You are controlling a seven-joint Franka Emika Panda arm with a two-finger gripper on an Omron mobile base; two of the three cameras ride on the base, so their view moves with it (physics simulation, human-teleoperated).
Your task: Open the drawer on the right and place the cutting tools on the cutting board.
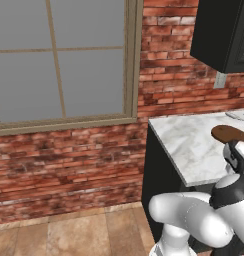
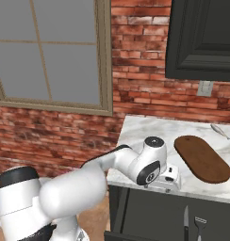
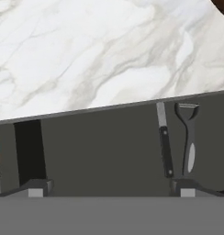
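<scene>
In the hand view, the open dark grey drawer [image 3: 100, 151] lies below the edge of the white-grey marble surface [image 3: 86, 50]. Its left part is bare. Toward its right lie a slim knife with a dark handle and silver-grey blade [image 3: 165, 144] and, just beside it but apart, a grey peeler with a forked head [image 3: 188, 137]. Both point toward the surface edge. The gripper [image 3: 111, 187] hangs above the drawer with its jaws spread wide and nothing between them; the right fingertip [image 3: 186, 186] sits just below the handles of both tools.

The main risk, as I judge it, is that the two tools lie so near each other that a wide grasp could catch both or nudge one askew, and the knife lies flat, so the tips may slip off its thin handle. A careless descent could also strike the drawer wall or the surface lip.

The right base view adds what the hand view lacks: the flat reddish-brown wooden cutting board with rounded ends [image 2: 202, 158] lies bare on the marble, well apart from the drawer tools at that view's bottom edge, and a small silvery item lies near the back wall beyond the board; I cannot tell what it is. The left base view shows the board's end at its right edge, plus the brick wall [image 1: 69, 160] and window [image 1: 59, 60].
</scene>
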